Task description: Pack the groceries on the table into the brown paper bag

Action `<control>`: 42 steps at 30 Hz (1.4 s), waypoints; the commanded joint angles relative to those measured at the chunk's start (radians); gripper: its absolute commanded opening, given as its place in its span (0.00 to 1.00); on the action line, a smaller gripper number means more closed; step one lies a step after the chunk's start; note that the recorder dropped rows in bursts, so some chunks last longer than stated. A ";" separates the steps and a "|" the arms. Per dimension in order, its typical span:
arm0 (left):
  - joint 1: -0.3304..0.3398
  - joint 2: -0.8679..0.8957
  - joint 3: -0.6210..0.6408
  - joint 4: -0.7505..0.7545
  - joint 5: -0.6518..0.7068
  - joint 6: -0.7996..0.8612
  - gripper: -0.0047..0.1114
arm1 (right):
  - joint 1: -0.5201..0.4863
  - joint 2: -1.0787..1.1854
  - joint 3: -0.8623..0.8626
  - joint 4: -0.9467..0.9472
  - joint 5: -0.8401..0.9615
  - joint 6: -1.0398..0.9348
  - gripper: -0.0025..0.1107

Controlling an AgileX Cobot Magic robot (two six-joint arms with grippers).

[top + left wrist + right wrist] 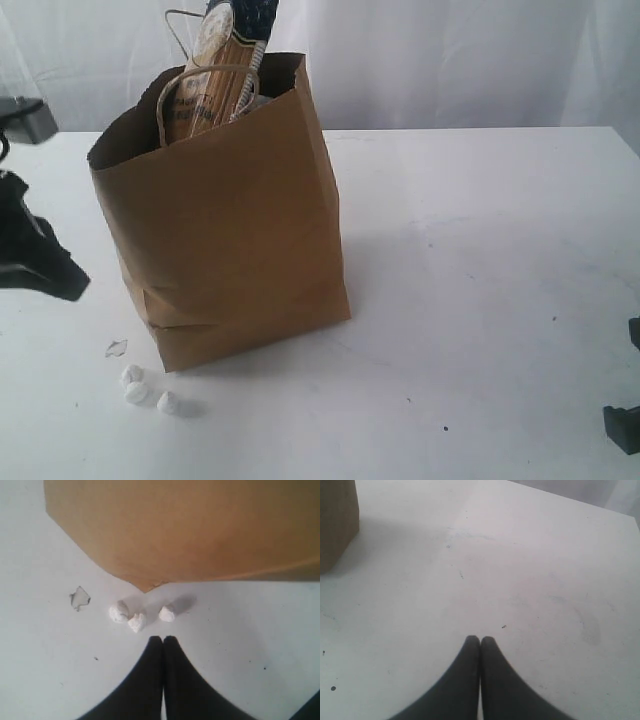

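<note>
The brown paper bag (225, 215) stands upright on the white table (480, 260), and the spaghetti packet (222, 65) sticks out of its top. Three small white lumps (148, 391) lie on the table by the bag's near corner, the same lumps (137, 616) showing just beyond my left gripper (163, 640), which is shut and empty. The bag's wall (190, 530) fills the area behind them. My right gripper (480, 641) is shut on nothing above bare table, far from the bag's corner (337, 522). The other groceries are out of sight.
A small clear scrap (116, 348) lies on the table left of the lumps, also seen as a scrap (79, 598). The left arm's dark body (35, 255) sits at the left edge. A black part of the right arm (625, 425) shows at the lower right corner.
</note>
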 commanded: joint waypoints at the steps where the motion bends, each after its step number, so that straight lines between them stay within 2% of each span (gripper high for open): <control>1: 0.004 0.008 0.153 -0.045 -0.125 0.008 0.04 | 0.003 0.001 -0.007 -0.004 -0.006 0.002 0.02; 3: 0.004 0.013 0.203 -0.045 -0.164 0.053 0.04 | 0.003 0.001 -0.007 -0.004 -0.006 0.002 0.02; 5: 0.004 0.015 0.245 -0.061 -0.203 0.104 0.09 | 0.003 0.001 -0.007 -0.004 -0.006 0.002 0.02; 8: 0.004 0.015 0.279 -0.156 -0.258 0.213 0.23 | 0.003 0.001 -0.007 -0.004 -0.006 0.002 0.02; 10: 0.004 0.015 0.289 -0.241 -0.274 0.355 0.36 | 0.003 0.001 -0.007 -0.004 -0.006 0.002 0.02; 11: 0.004 0.015 0.298 -0.325 -0.297 0.466 0.47 | 0.003 0.001 -0.007 -0.004 -0.006 0.002 0.02; 12: 0.004 0.015 0.310 -0.407 -0.327 0.547 0.52 | 0.003 0.001 -0.007 -0.004 -0.006 0.002 0.02; 13: 0.002 0.015 0.322 -0.480 -0.362 0.610 0.53 | 0.003 0.001 -0.007 -0.004 -0.006 0.002 0.02; 14: 0.002 0.024 0.334 -0.563 -0.422 0.709 0.52 | 0.003 0.001 -0.007 -0.004 -0.006 0.002 0.02; 16: 0.002 0.062 0.339 -0.603 -0.461 0.828 0.52 | 0.003 0.001 -0.007 -0.004 -0.006 0.002 0.02; 17: 0.002 0.081 0.339 -0.603 -0.463 0.869 0.52 | 0.003 0.001 -0.007 -0.004 -0.006 0.002 0.02; 18: 0.002 0.123 0.339 -0.603 -0.467 0.988 0.52 | 0.003 0.001 -0.007 -0.004 -0.006 0.002 0.02; 21: 0.002 0.208 0.339 -0.618 -0.481 1.109 0.52 | 0.003 0.001 -0.007 -0.004 -0.006 0.002 0.02; 26: 0.002 0.295 0.339 -0.618 -0.492 1.200 0.52 | 0.003 0.001 -0.007 -0.004 -0.006 0.002 0.02; 34: 0.002 0.363 0.339 -0.618 -0.532 1.202 0.52 | 0.003 0.001 -0.007 -0.004 -0.006 0.002 0.02; 37: 0.002 0.363 0.339 -0.618 -0.564 1.198 0.43 | 0.003 0.001 -0.007 -0.004 -0.006 0.002 0.02; 42: 0.002 0.363 0.339 -0.618 -0.597 1.168 0.18 | 0.003 0.001 -0.007 -0.004 -0.006 0.002 0.02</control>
